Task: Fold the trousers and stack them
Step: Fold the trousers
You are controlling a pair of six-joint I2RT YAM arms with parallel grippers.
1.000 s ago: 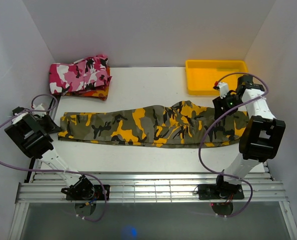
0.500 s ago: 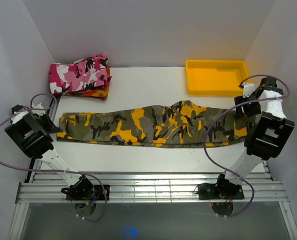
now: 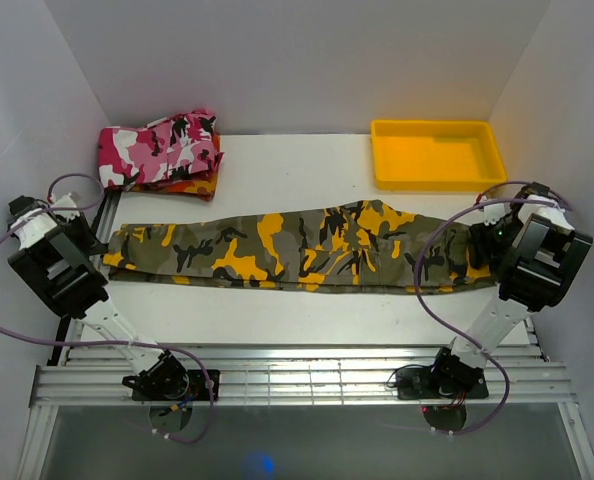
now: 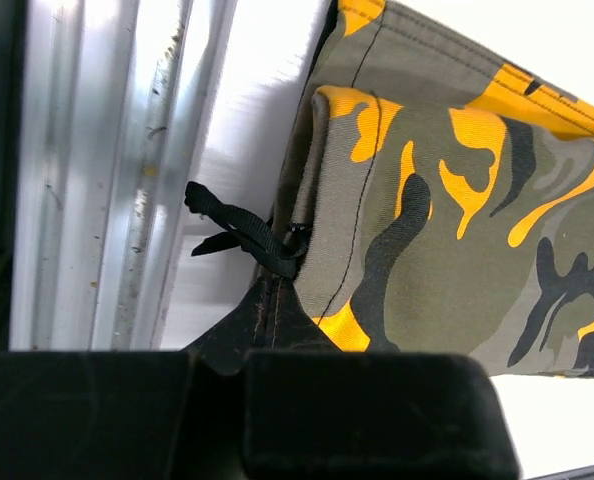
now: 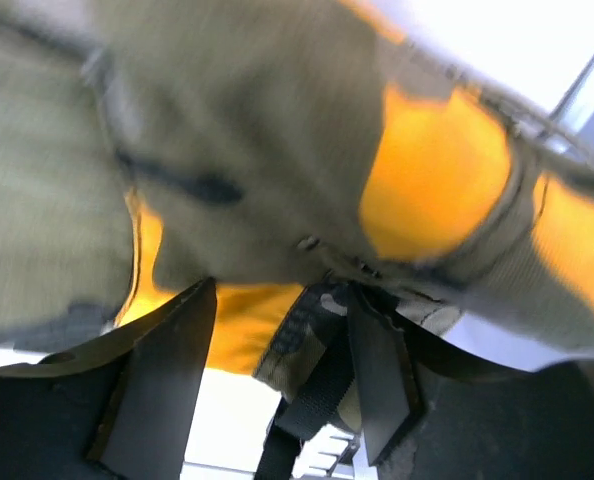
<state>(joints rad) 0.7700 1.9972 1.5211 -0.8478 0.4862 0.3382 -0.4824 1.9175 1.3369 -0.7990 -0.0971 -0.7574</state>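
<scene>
The trousers (image 3: 297,245) are lying flat on the white surface (image 3: 307,170), stretched out, and their long axis is running from left to right in front of the 2 arms. The leg hems are pointing to the left arm and the waist to the right arm, so each arm is having 1 end close to it.

The left fingers (image 4: 377,410) are pressing together on the corner of the hem, next to a small black strap (image 4: 242,230), just beside the metal rail (image 4: 107,170) at the left edge of the surface. The right fingers (image 5: 162,390) are standing apart with the waist edge between them; this view is blurred, and I am not seeing them pressing on the cloth.

I am judging that a fold along the long axis is coming, 1 end travelling toward the other, so the right side is needing a firm hold first.

Behind the trousers, well apart, a pink camouflage garment (image 3: 157,150) is resting on a red-orange garment (image 3: 192,185) at the back left, and a yellow tray (image 3: 435,183) is sitting at the back right. White walls are closing the room on 3 sides.
</scene>
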